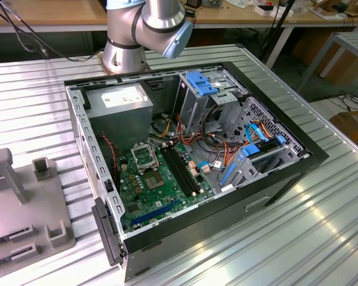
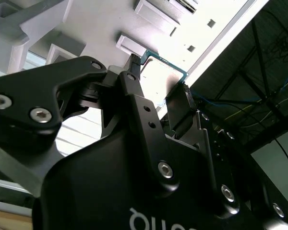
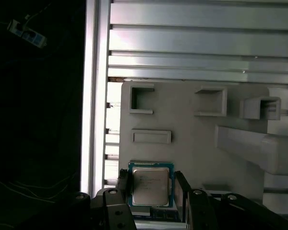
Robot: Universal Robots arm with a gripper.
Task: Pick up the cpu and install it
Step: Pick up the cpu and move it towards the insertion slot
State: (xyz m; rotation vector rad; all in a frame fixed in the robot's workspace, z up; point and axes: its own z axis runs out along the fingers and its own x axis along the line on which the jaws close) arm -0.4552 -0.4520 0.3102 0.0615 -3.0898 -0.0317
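Holding the cpu (image 3: 150, 186) by 2 opposite edges in the gripper (image 3: 151, 182), closed to chip width, over the grey fixture (image 3: 192, 129). Judged as pick-up step, install not yet done. Calls for level carry to the socket (image 1: 144, 156), at 3 o'clock of the grey fixture in the exterior view.

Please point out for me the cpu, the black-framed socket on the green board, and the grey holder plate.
cpu (image 3: 150, 186): first wrist view, middle of its metal top.
socket (image 1: 144, 158): exterior view, centre inside its black frame.
grey holder plate (image 3: 194, 148): first wrist view, bare flat surface.
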